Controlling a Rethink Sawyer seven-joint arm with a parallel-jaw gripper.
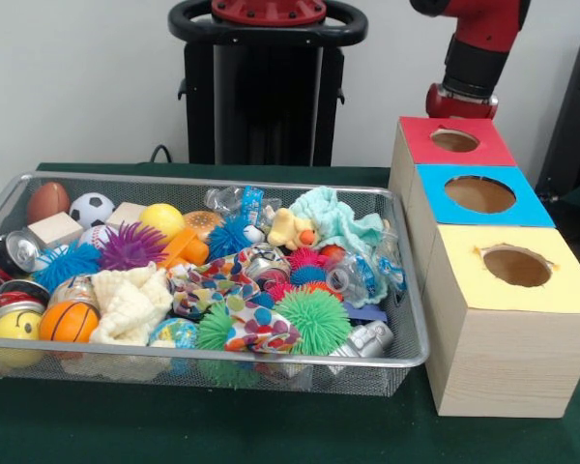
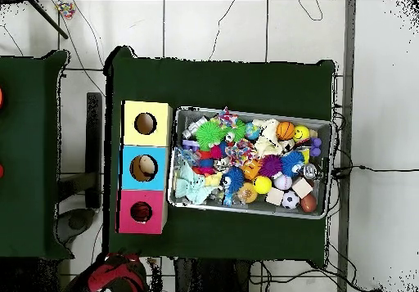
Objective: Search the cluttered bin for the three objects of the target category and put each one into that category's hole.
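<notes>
The silver wire-mesh bin sits on the green table, full of toys; it also shows in the overhead view. The yellow, orange-beaked duck lies near the bin's far side, beside a mint cloth. I see no tiger and no teddy bear; they are hidden or out of view. The red-topped box's hole is at the far end of the box row, and also shows from overhead. My red arm comes down behind that box, and its lower end is hidden there.
A blue-topped box and a yellow-topped box stand in a row in front of the red one. The bin holds spiky pom balls, a basketball, a soccer ball, cans, cloths and wooden blocks.
</notes>
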